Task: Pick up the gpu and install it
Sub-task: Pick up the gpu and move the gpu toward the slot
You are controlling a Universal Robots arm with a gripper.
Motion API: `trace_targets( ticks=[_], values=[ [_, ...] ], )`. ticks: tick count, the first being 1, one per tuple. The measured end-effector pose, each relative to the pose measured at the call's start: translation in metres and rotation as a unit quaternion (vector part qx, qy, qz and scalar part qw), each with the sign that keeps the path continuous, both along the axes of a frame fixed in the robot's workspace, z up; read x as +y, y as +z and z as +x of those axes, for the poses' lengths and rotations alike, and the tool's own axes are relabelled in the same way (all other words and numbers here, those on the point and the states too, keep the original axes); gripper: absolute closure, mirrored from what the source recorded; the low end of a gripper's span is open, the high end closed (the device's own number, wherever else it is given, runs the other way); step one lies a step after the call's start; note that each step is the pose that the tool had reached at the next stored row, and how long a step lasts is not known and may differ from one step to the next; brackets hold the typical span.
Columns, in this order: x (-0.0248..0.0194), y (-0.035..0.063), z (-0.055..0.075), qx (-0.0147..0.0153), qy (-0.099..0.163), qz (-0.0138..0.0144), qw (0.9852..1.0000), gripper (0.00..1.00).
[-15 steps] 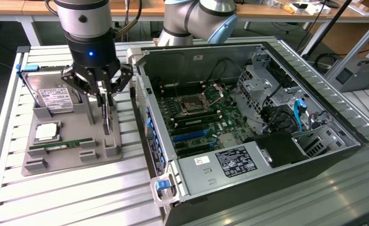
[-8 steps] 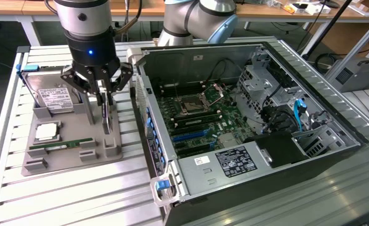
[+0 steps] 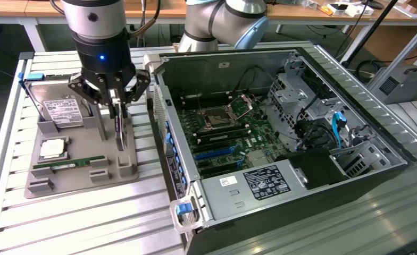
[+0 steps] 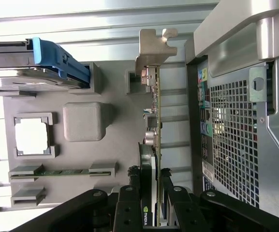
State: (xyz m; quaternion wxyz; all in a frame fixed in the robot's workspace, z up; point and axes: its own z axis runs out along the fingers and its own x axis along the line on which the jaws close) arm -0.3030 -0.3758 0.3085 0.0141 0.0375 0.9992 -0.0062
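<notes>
Grey plastic tray (image 3: pixel 74 180) just beside the computer case (image 4: pixel 236 145) carries the gpu (image 4: pixel 154 111), which stands on its thin edge with its long axis running alongside the case's perforated rear panel. The gripper (image 4: pixel 151 175) clamps the card from above, one finger on each flat face, at the end away from the silvery bracket (image 4: pixel 154 48). Whether the card's lower edge sits in the tray's holder or hangs just clear is hard to tell.
</notes>
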Motion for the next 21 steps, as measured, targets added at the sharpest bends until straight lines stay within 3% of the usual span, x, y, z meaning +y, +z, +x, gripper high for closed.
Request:
trace_targets(
  ticks=[21],
  values=[
    [0.0000,0.0084,0.0000,0.0000,0.000,0.0000,1.0000,0.73]
  ],
)
